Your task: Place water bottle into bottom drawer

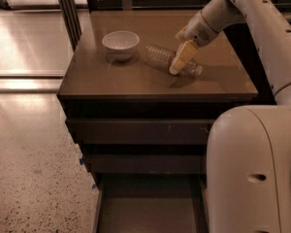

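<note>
Gripper (179, 62) sits low over the top of the brown cabinet (136, 81), toward the top's right half, and its pale yellow tip lies across the water bottle (159, 56) so that it covers the bottle's middle; the gripper is spread wide, not pressed together or pinching the bottle. The water bottle lies on its side on the cabinet's top, roughly at the centre, with its clear ribbed body pointing toward the back left of the cabinet and its narrow cap end pointing toward the front right. A white bowl (120, 41) stands upright on the same top, just beside the bottle on its left and apart from it. The white arm (242, 6) reaches in from above the cabinet's back right corner and slopes down to the gripper. On the cabinet's front, two upper drawers (136, 131) with plain brown fronts are shut, one over the other. Below them the bottom drawer (148, 208) is pulled out from the cabinet's base, showing a dark flat floor with thin side walls. A large rounded white part of the robot (247, 169) stands at the cabinet's front right corner and hides that side of the drawers. Speckled floor (34, 154) lies to the cabinet's left.
</note>
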Tool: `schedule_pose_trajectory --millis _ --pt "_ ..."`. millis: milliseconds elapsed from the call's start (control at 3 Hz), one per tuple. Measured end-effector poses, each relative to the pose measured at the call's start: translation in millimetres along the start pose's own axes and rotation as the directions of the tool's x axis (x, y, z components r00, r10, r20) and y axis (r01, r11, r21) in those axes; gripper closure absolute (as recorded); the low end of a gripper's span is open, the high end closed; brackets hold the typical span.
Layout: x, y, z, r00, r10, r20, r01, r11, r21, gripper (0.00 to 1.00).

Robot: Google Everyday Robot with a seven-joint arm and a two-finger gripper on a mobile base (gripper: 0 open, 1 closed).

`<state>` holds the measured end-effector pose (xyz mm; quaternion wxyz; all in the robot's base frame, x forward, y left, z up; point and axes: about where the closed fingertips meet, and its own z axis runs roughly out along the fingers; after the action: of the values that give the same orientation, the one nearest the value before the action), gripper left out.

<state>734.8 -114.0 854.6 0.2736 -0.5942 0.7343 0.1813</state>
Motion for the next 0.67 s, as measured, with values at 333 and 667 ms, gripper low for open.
schedule_pose_trajectory --millis 333,667 --pt "17.1 -9.6 32.6 0.998 0.047 -0.030 -0.048 0.9977 -0.048 0.00" --pt "19.7 -14.2 39.2 0.998 0.052 -0.030 -0.053 0.9974 -0.047 0.16"
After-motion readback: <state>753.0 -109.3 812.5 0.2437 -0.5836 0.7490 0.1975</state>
